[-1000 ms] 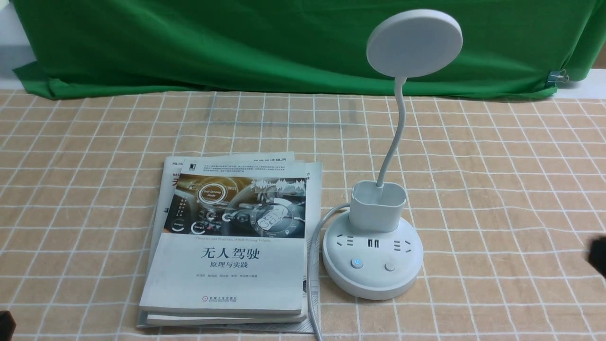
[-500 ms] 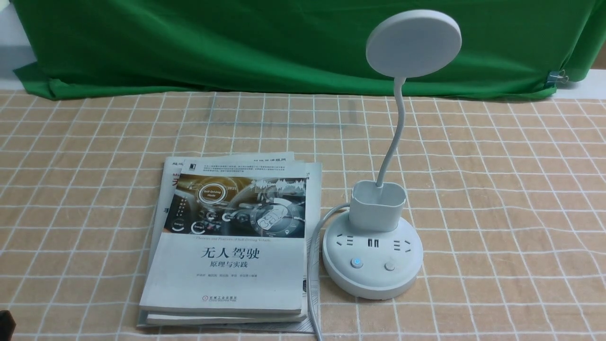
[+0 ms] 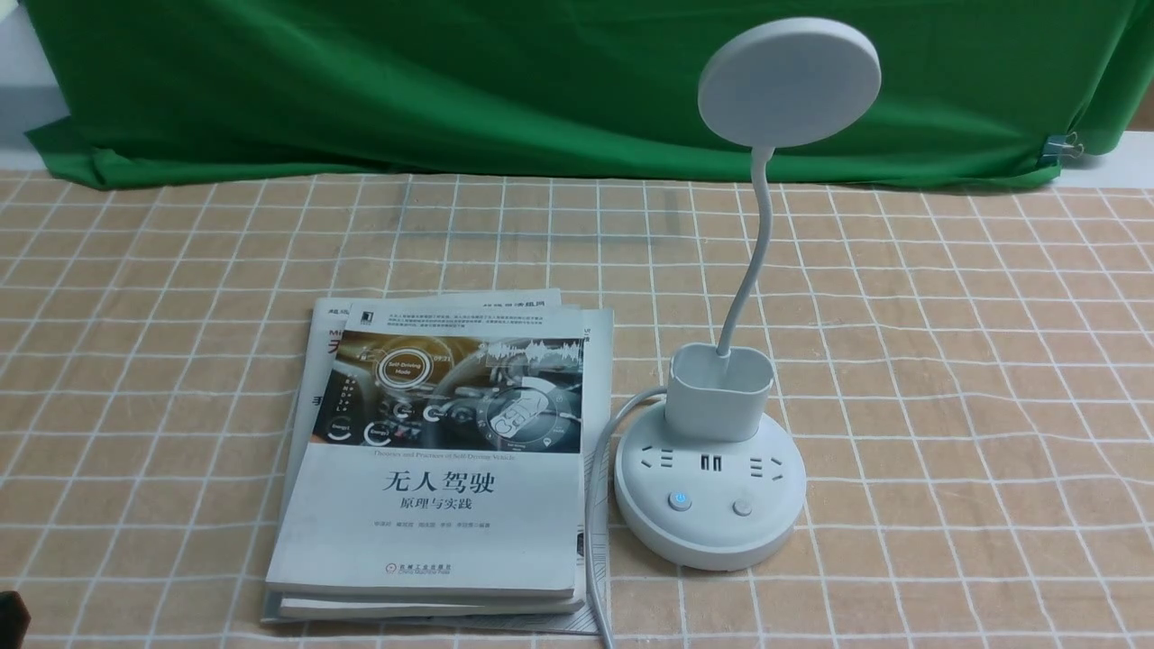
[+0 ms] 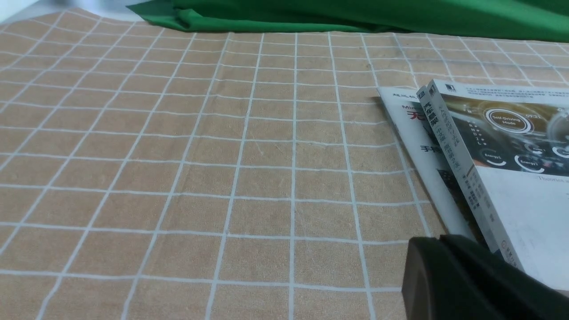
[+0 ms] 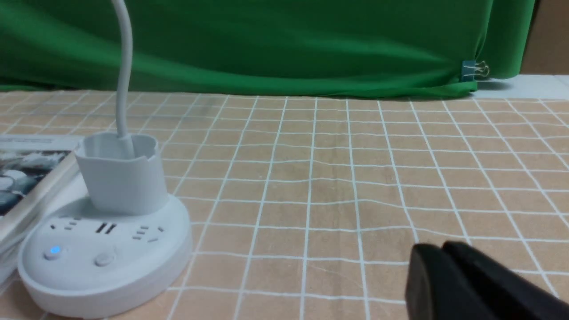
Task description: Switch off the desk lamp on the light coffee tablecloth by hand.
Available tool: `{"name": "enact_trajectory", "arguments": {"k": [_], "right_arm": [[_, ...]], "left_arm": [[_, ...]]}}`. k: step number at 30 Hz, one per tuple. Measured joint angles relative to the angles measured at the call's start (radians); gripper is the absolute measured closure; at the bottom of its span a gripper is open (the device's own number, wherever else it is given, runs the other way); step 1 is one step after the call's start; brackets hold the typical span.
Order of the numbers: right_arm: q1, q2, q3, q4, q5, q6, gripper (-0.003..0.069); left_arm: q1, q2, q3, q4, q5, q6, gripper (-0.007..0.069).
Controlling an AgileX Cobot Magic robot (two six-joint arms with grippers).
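The desk lamp (image 3: 712, 451) stands on the light coffee tablecloth (image 3: 947, 361), which covers the tabletop. The lamp is white. Its round base has sockets and two buttons (image 3: 680, 501) on top. The button nearer the books glows blue. The other one is plain. A small cup (image 3: 719, 392) sits on the back of the base, and a thin bent neck (image 3: 755, 243) goes up from it to a flat round head (image 3: 789, 83). The head does not look lit.

Just beside the lamp, on its left, lies a stack of books (image 3: 442, 460). The top book shows a car picture and black writing. A white cord (image 3: 597, 505) runs from the base down between the lamp and the books. The books are very close to the base on that side.

Behind the lamp a green cloth (image 3: 451, 81) hangs down and meets the tablecloth. A small metal clip (image 3: 1064, 144) pinches the green cloth far off to the lamp's right.

The cloth to the right of the lamp is bare squares.

The right hand (image 5: 440, 280) is low over the tablecloth, well apart from the lamp on its right side. Its black fingers are pressed together and pinch nothing. The left hand (image 4: 444, 271) is low by the near corner of the books, on the side away from the lamp. Its fingers are pressed together too, with only a thin line between them.
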Motion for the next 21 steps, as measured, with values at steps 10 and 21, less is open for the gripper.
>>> {"name": "enact_trajectory", "arguments": {"k": [10, 21], "right_arm": [[0.0, 0.0, 0.0, 0.0, 0.001, 0.002, 0.0597], [0.0, 0.0, 0.0, 0.0, 0.002, 0.002, 0.0574]], "left_arm": [[0.0, 0.0, 0.0, 0.0, 0.0, 0.0, 0.062], [0.0, 0.0, 0.0, 0.0, 0.0, 0.0, 0.062]]}}
